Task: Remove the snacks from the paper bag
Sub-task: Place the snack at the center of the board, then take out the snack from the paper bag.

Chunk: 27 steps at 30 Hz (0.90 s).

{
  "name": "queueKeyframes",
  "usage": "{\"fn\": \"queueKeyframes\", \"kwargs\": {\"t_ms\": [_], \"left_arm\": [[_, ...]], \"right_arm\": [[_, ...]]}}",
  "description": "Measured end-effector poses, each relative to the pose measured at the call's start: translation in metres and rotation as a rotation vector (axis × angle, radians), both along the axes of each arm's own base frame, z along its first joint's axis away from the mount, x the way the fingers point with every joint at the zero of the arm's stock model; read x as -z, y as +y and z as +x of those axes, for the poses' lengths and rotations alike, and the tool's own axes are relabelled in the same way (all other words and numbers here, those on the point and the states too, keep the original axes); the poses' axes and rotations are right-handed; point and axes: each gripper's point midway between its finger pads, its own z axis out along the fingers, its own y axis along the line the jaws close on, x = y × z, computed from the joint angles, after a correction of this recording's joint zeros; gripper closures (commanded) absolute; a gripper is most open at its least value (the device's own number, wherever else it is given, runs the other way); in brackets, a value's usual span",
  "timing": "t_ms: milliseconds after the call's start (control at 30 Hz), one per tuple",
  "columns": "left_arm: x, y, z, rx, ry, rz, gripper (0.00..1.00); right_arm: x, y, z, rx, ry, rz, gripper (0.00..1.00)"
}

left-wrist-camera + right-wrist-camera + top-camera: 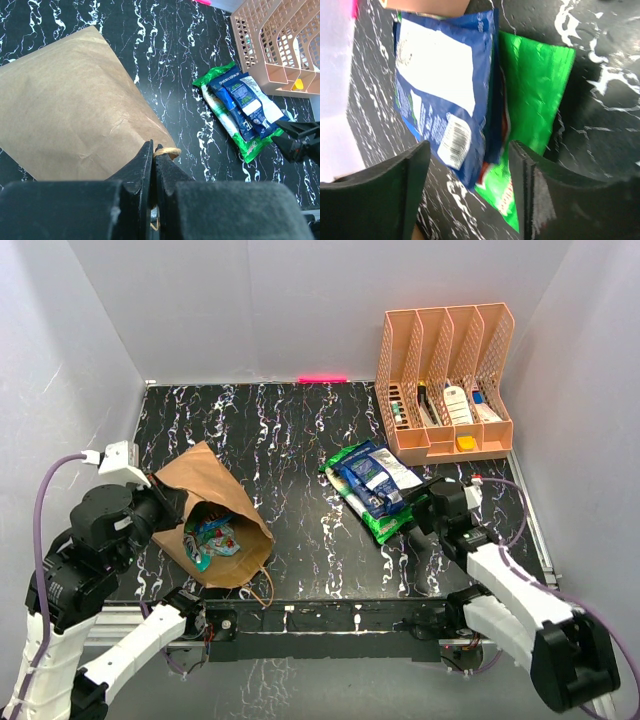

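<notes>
The left claw (153,150) is pinched shut on the twisted paper handle (167,151) at the rim of the paper bag (70,100). I judge this hold keeps the mouth lifted and stops the bag sliding while it is emptied. The bag is stiff brown kraft paper, creased, and lies on its side at the left of the top view with its mouth toward the lower edge of the frame. In that mouth lie a teal-green packet (205,538) and a glimpse of a red packet (229,540), so the job looks only part done. The right claw (470,150) stands wide, its two dark matte fingers (395,185) apart and holding nothing, just beside the near end of the three packets lying out on the counter (300,440). There two dark blue packets rest flat on the larger green packet (535,95), overlapping it. All are glossy, crinkled film that catches the light, and the top blue one bears a white panel and a barcode. They sit right of centre in the top view, well apart from the bag, probably as a drop-off pile. The counter is black with white marble veins. At the upper right stands an orange slotted plastic file rack (445,380) holding small bottles, which is no part of the task.
</notes>
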Motion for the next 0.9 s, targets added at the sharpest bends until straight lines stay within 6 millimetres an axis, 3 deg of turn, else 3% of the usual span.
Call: {"fn": "queueKeyframes", "kwargs": {"t_ms": [100,233,400,500,733,833,900], "left_arm": [[0.000,0.000,0.000,0.000,-0.003,-0.002,1.00],[-0.002,-0.001,0.001,0.000,-0.008,-0.005,1.00],[-0.004,-0.002,0.004,0.001,-0.019,-0.010,1.00],[-0.005,-0.002,0.004,0.000,-0.020,-0.011,1.00],[-0.004,-0.002,0.004,0.001,-0.018,-0.007,1.00],[-0.004,-0.002,0.005,0.001,-0.015,-0.004,1.00],[-0.003,-0.002,0.005,0.001,-0.015,-0.001,1.00]], "right_arm": [[-0.007,-0.003,-0.020,-0.051,-0.002,-0.031,0.19],[-0.031,-0.004,-0.042,-0.139,-0.083,-0.073,0.11],[-0.078,-0.007,-0.056,-0.176,-0.315,-0.087,0.11],[-0.090,0.001,-0.057,-0.235,-0.424,-0.081,0.10],[-0.087,0.072,-0.041,-0.632,-0.369,-0.023,0.02],[-0.093,0.118,-0.031,-0.830,-0.330,-0.026,0.02],[-0.097,0.163,-0.040,-0.994,-0.343,-0.082,0.02]]}}
